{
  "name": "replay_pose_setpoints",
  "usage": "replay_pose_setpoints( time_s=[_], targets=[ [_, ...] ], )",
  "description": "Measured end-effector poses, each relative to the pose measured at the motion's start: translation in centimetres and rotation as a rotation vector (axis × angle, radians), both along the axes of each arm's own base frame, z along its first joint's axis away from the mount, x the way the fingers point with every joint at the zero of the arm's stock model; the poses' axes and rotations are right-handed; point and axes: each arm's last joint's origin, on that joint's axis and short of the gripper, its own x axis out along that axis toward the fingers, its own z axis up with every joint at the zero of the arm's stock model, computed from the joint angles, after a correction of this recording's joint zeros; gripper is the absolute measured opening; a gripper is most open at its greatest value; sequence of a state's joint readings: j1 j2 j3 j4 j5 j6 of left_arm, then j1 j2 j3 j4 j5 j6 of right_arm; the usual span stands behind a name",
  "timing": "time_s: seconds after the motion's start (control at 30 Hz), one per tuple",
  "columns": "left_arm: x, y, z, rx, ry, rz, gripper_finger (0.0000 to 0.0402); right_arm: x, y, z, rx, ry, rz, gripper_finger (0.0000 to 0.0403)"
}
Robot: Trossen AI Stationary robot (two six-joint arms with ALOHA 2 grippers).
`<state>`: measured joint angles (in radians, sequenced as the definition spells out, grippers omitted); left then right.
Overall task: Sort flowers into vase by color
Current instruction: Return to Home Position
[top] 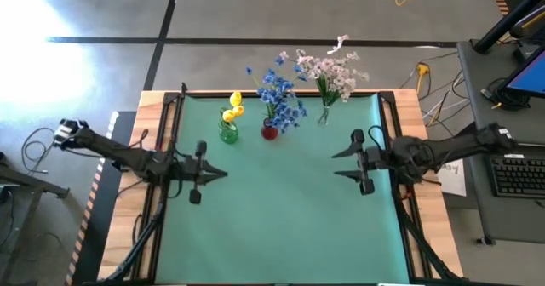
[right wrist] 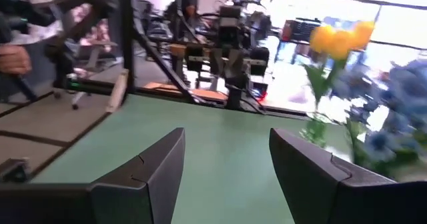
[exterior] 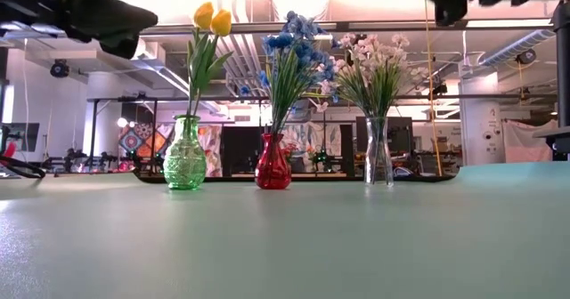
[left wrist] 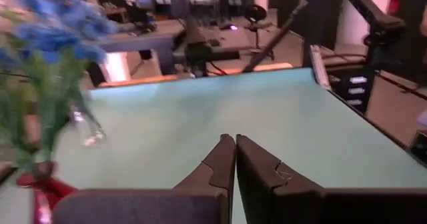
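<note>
1. The left gripper (top: 213, 174), at the left middle of the high view, points right across the green mat (top: 281, 226). Its fingers are pressed together and hold nothing.
2. The yellow flowers (top: 232, 107) stand upright in the green vase (top: 227, 134), up and right of that gripper, which is the nearer one.
3. The blue flowers (top: 279, 94) stand in the red vase (top: 269, 132), mid-row.
4. The pink-white flowers (top: 334, 71) stand in the clear vase (top: 324, 116), up and left of the other arm.
5. The right gripper (top: 339, 164), at the right middle, points left with its fingers spread apart and empty. The sorting looks finished, so retreating likely means drawing straight back, away from the vases.
</note>
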<state>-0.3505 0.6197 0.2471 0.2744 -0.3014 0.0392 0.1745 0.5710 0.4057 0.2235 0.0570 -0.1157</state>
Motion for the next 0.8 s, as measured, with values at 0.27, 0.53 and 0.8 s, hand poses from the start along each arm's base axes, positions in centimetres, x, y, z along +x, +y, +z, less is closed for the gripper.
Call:
replay_pose_setpoints(
  time_s=[0.27,0.53,0.8],
  targets=[
    [-2.1,1.3,-0.6,0.026,-0.088,-0.007,0.0000,-1.7,-2.2,-2.0,0.074,-0.014,-0.061,0.0211],
    [-4.5,2.1,-0.1,0.015,-0.145,0.001,0.0000,-5.3,-3.0,-2.0,0.094,-0.199,-0.103,0.0211],
    [-6.3,2.8,-0.3,0.009,-0.164,0.066,0.0000,-7.7,-3.1,-1.9,0.088,-0.249,-0.126,0.0211]
  ],
)
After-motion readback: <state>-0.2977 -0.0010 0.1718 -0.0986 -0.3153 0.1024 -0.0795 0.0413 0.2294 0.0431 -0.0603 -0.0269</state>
